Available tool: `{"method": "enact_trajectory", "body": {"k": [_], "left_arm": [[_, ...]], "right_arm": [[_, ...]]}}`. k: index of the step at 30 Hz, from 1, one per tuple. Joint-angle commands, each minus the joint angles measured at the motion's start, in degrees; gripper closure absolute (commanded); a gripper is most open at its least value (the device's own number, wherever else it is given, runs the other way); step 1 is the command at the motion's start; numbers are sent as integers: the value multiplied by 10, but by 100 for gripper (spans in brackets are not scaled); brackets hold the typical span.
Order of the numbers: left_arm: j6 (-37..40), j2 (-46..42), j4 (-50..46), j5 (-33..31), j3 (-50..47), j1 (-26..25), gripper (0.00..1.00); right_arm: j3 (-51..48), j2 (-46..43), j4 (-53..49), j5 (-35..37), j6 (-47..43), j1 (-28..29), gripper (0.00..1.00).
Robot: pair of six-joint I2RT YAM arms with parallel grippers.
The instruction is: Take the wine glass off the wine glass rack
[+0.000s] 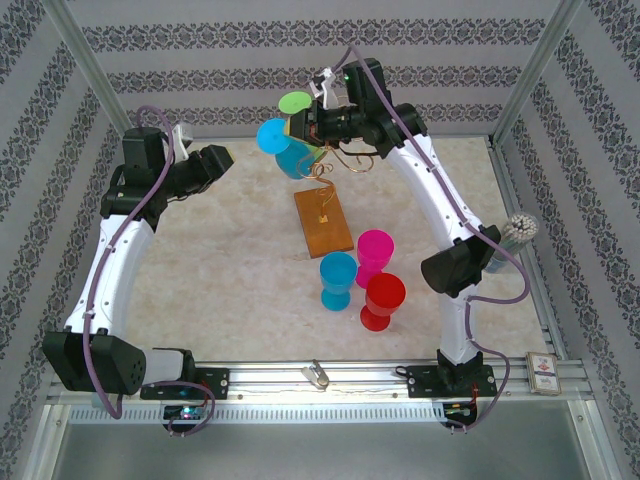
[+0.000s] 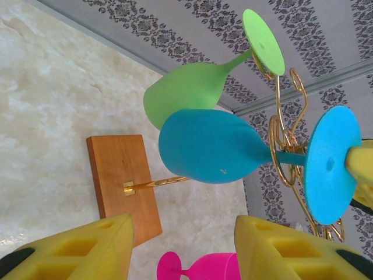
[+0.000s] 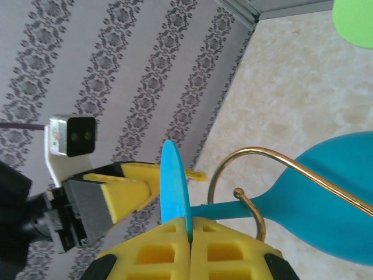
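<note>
The wine glass rack stands mid-table, with a wooden base and gold wire arms. A blue wine glass hangs upside down from a gold hook. A green wine glass hangs beside it. My right gripper is shut on the rim of the blue glass's foot, up at the rack's top. My left gripper is open and holds nothing. It sits to the left of the rack, facing the blue bowl.
A blue glass, a pink glass and a red glass stand upright in front of the rack's base. A bundle of sticks and a card box are at the right edge. A metal clip lies on the front rail.
</note>
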Motion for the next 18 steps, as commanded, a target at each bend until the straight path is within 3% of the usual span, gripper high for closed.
{"method": "enact_trajectory", "body": {"k": [1, 18], "left_arm": [[-7, -11, 25, 16, -1, 10, 50], [-26, 6, 48, 27, -1, 11, 51]], "right_arm": [[-4, -1, 38, -34, 41, -7, 100], [-11, 11, 59, -49, 63, -17, 100]]}}
